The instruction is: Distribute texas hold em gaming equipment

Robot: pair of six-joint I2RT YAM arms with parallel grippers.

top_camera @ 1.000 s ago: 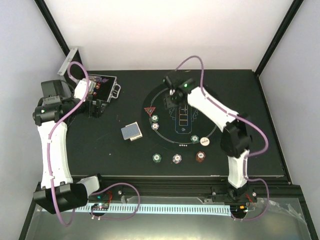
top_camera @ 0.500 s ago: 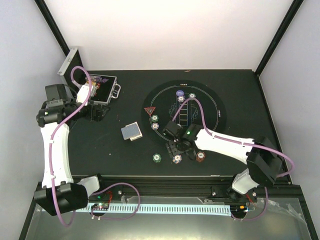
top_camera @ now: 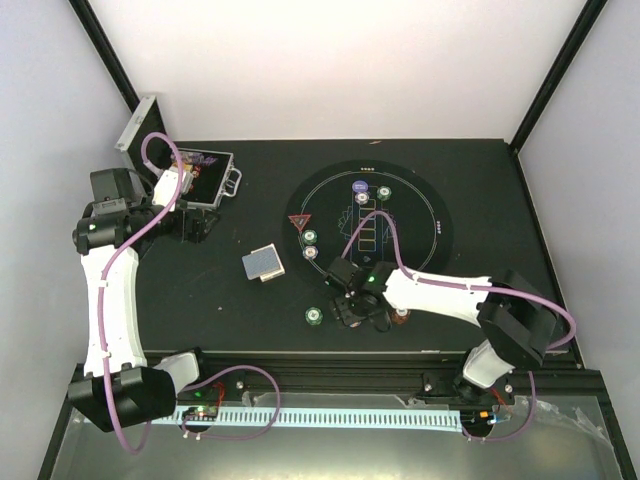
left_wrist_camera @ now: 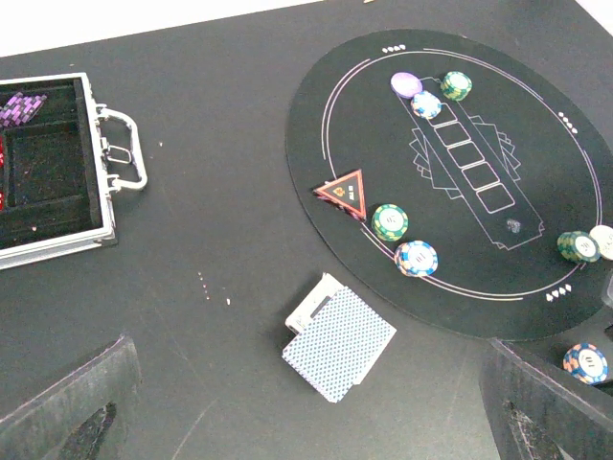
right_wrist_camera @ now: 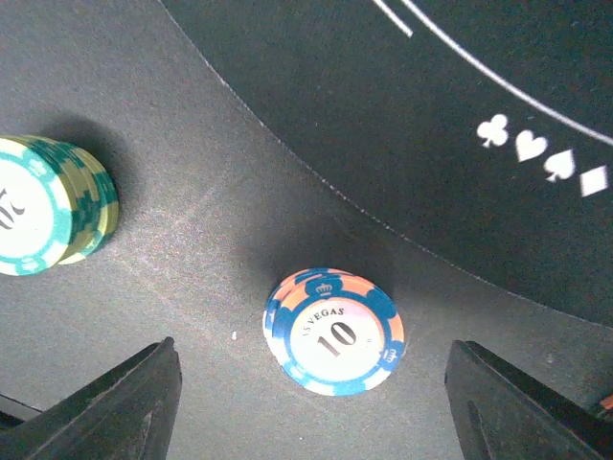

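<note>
Sitting on the black table point(left_wrist_camera: 220, 220) just outside the near rim of the round mat point(left_wrist_camera: 551, 153), a blue-and-orange chip stack point(right_wrist_camera: 335, 331) marked 10 lies between the right gripper's point(top_camera: 355, 306) fingers point(right_wrist_camera: 124, 402), which stand apart on either side of it without touching. A green chip stack point(right_wrist_camera: 48, 206) rests beside it, clear of the fingers, and the overhead view shows a brown-red chip point(top_camera: 401, 316) on the other side, partly hidden by the arm. On the mat, a green stack point(left_wrist_camera: 390, 221) and a blue-and-white stack point(left_wrist_camera: 417, 258) sit near a red triangular marker point(left_wrist_camera: 345, 192). At the far rim are a pale purple chip point(left_wrist_camera: 406, 84), a blue chip point(left_wrist_camera: 426, 103) and another green stack point(left_wrist_camera: 456, 85). One more green stack point(left_wrist_camera: 578, 246) sits by a white chip point(left_wrist_camera: 603, 240) at the right edge. The deck of cards point(left_wrist_camera: 340, 340), grey-blue backs up, lies on the table beside the mat. Farther left is the open silver case point(left_wrist_camera: 105, 177). The left gripper point(top_camera: 193, 222) hangs near that case, pincer spread wide and holding nothing.
</note>
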